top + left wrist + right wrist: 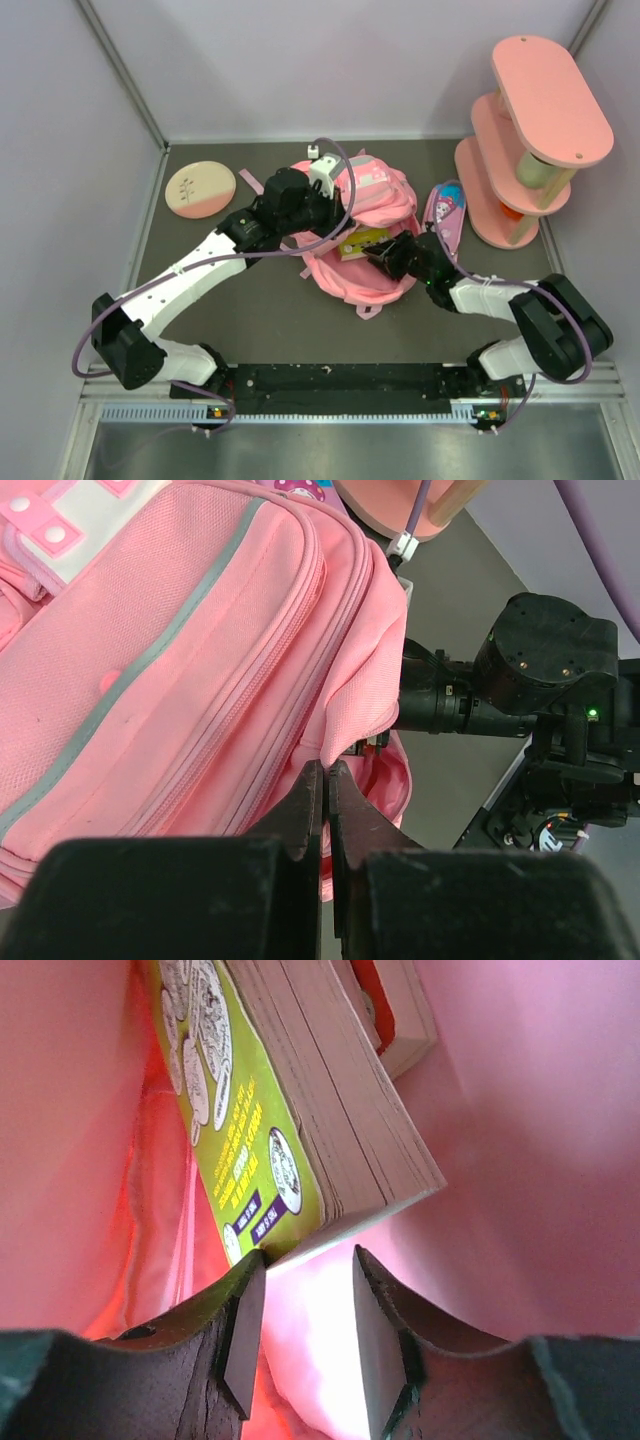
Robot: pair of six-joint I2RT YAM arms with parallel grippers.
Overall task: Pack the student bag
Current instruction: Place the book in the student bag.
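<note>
Pink fabric backpack (380, 200): left pincer (326, 770) pinched shut, seemingly on its rim; right pincer (308, 1260) part-open below green-covered book (300, 1100); push book deeper, squarely.

book (300, 1110) in student bag (385, 200), shelf (540, 100) right

Right wrist cam: green book (250, 1130) far end cut by frame, cover print too blurred to read; second book (400, 1010) behind it mostly hidden. Top cam: right claw (378, 254) tips buried in student bag (340, 283).

Pale lilac walls (300, 60), dark grey tabletop (270, 320)
</note>
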